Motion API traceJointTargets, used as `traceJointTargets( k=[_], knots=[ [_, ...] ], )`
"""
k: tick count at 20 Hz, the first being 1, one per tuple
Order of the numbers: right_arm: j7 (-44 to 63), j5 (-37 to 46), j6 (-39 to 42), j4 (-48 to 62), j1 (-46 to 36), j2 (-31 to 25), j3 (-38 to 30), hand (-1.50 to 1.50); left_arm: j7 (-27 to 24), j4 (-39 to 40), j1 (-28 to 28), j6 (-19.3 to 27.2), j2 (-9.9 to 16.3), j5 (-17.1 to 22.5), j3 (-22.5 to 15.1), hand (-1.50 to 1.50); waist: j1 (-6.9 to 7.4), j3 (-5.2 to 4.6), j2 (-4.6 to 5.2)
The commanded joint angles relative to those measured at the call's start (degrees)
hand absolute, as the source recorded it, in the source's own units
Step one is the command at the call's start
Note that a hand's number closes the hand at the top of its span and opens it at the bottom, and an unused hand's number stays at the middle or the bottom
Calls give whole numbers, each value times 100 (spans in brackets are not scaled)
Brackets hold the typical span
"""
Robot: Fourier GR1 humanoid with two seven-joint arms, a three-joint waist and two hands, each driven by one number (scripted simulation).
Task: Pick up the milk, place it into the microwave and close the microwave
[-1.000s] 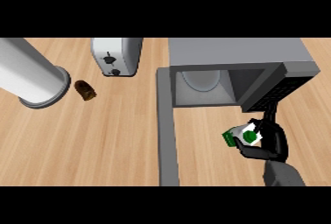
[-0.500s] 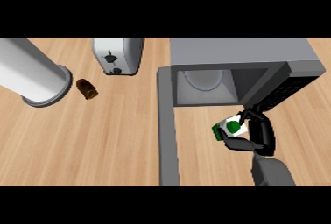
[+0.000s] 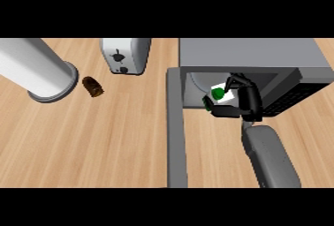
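**Milk carton held at the mouth of the microwave**

Milk, a small white carton with a green round cap and green print (image 3: pixel 220 98), is in the right hand (image 3: pixel 243 102), a black hand on a grey forearm. The fingers and the thumb are curled round the carton, and they hide part of its right side. The carton is at the open front of the grey box-shaped microwave (image 3: pixel 251 53), over the edge of the pale inner floor; I cannot tell if it already touches that floor or hangs above it. The long grey microwave door (image 3: pixel 176 132) stands open and reaches toward 6 o'clock, just at 9 o'clock of the carton.

I judge that the carton is light and fairly stiff, but its thin walls can dent under a squeeze, and its smooth faces may slip. The flat side walls, below the cap, look the best place to hold it, as the hand does now. Its base is narrow, so it may tip if it is set down tilted.

At 10 o'clock, well apart, are a silver toaster (image 3: pixel 125 55), a small dark brown object (image 3: pixel 92 86) and a large grey cylinder (image 3: pixel 36 69). The left hand is not visible.
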Motion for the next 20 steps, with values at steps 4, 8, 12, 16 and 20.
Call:
traceJointTargets(
  k=[4, 8, 12, 16, 20],
  knots=[
    [-396, 39, 39, 2017, -1765, -419, -496, 150, 297, -9, -202, -64, 310, 433, 234, -150, 107, -35, 6],
    [-576, 32, -20, 2890, -2513, -681, -763, 150, 209, 112, -395, -11, 148, 105, -7, -150, 208, -31, 65],
    [-803, 298, -619, 3484, -2871, -532, -719, 150, -48, 308, -339, -216, 119, 120, 97, -150, 301, -34, 88],
    [-925, 483, -722, 3833, -3146, -848, -674, 150, 85, 324, -612, -141, 162, 107, -48, -150, 333, -31, 120],
    [-975, 550, -1062, 4169, -3329, -1010, -740, 150, 211, 311, -736, -100, 242, 108, -87, -150, 501, -23, 207]
  ],
)
